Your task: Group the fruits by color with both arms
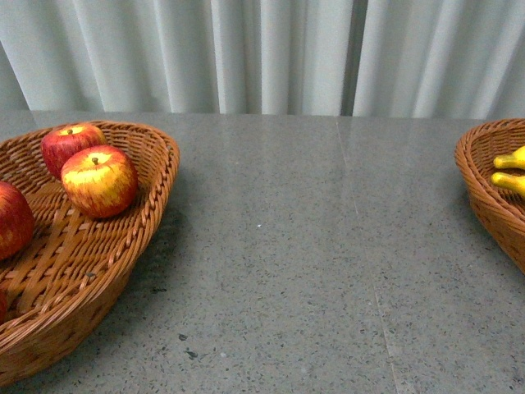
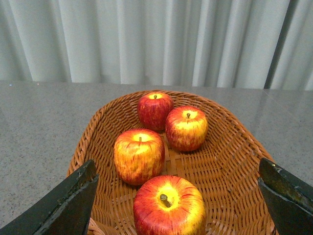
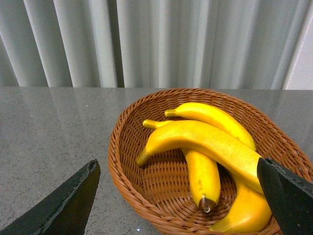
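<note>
Four apples in one basket, four bananas in the other, both hands wide open and empty.

The left wrist view shows four red-and-yellow apples in a wicker basket, filling the lower middle of the frame between the spread left hand. The right wrist view shows four bananas piled in a second basket at centre right, the right hand likewise spread. In the front view the grey desk lies between the baskets at the left and right edges.
</note>
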Action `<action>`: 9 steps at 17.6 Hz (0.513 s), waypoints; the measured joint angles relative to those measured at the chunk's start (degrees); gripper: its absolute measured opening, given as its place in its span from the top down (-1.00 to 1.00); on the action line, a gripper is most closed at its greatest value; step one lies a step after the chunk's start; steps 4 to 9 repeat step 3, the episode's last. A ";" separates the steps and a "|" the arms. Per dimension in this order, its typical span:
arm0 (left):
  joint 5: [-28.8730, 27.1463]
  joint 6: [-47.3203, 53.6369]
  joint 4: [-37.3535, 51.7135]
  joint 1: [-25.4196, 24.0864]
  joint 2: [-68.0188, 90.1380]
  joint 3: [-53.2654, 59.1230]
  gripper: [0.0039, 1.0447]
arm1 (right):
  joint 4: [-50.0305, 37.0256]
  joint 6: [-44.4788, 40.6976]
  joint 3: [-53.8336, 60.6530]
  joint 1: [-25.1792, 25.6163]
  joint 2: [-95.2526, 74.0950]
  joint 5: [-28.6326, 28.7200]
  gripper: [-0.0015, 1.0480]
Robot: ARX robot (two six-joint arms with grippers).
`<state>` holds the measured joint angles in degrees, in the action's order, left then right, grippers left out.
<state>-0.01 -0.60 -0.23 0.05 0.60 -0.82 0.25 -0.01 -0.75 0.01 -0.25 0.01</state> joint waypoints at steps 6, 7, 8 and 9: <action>0.00 0.00 -0.02 0.00 -0.02 0.00 -0.88 | 0.00 0.02 0.00 0.00 0.00 0.00 -0.87; 0.00 0.00 -0.02 0.00 -0.02 0.00 -0.88 | 0.00 0.02 0.00 0.00 0.00 0.00 -0.87; 0.00 0.00 -0.02 0.00 -0.02 0.00 -0.88 | 0.00 0.02 0.00 0.00 0.00 0.00 -0.87; 0.00 0.00 -0.02 0.00 -0.02 0.00 -0.88 | 0.00 0.02 0.00 0.00 0.00 0.00 -0.87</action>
